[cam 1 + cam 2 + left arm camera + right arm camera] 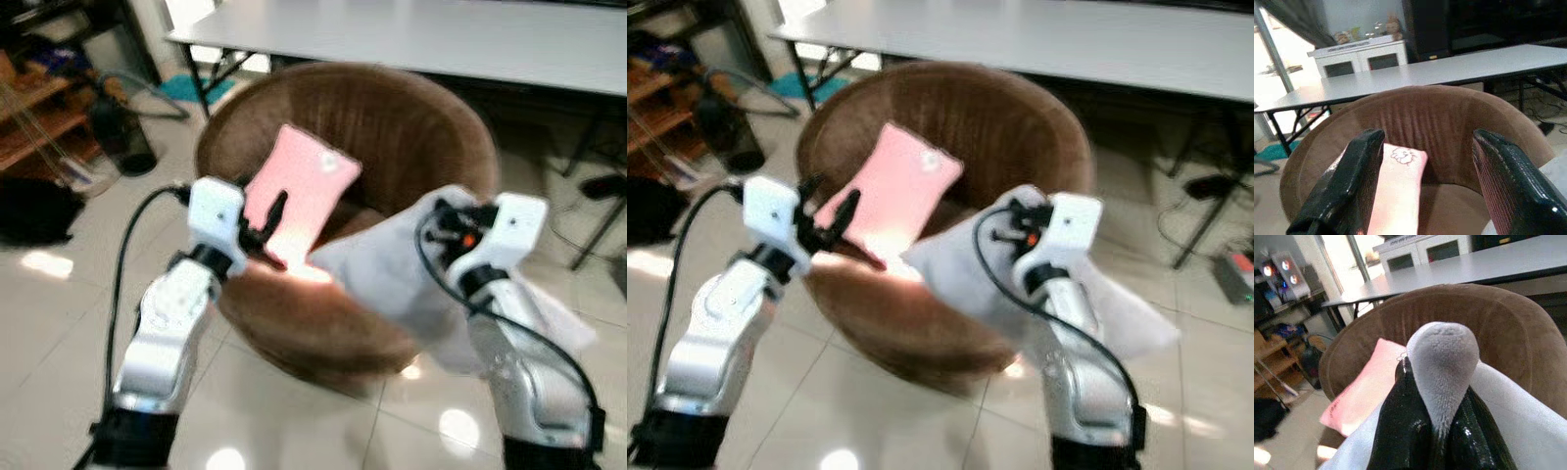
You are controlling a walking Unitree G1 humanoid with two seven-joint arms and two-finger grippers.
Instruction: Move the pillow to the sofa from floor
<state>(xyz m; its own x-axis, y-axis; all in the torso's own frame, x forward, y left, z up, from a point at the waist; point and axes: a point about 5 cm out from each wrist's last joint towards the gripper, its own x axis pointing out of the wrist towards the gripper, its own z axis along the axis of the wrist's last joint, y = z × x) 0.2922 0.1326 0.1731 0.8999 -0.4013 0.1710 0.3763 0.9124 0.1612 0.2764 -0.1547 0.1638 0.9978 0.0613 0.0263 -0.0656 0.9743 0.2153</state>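
Note:
A round brown sofa chair (392, 127) stands in front of me. A pink pillow (299, 191) leans upright inside it, against the seat back. My left gripper (269, 220) is open just in front of the pink pillow's lower left edge, holding nothing; the left wrist view shows the pink pillow (1398, 191) between its spread fingers. My right gripper (1437, 426) is shut on a corner of a pale grey pillow (387, 269). That pillow hangs over the chair's front right rim, off the floor.
A long grey table (441, 34) stands behind the chair, with its dark legs (598, 235) at the right. A wooden shelf (39, 108) and a black bag (34, 211) sit at the left. Shiny tiled floor (294, 421) surrounds the chair.

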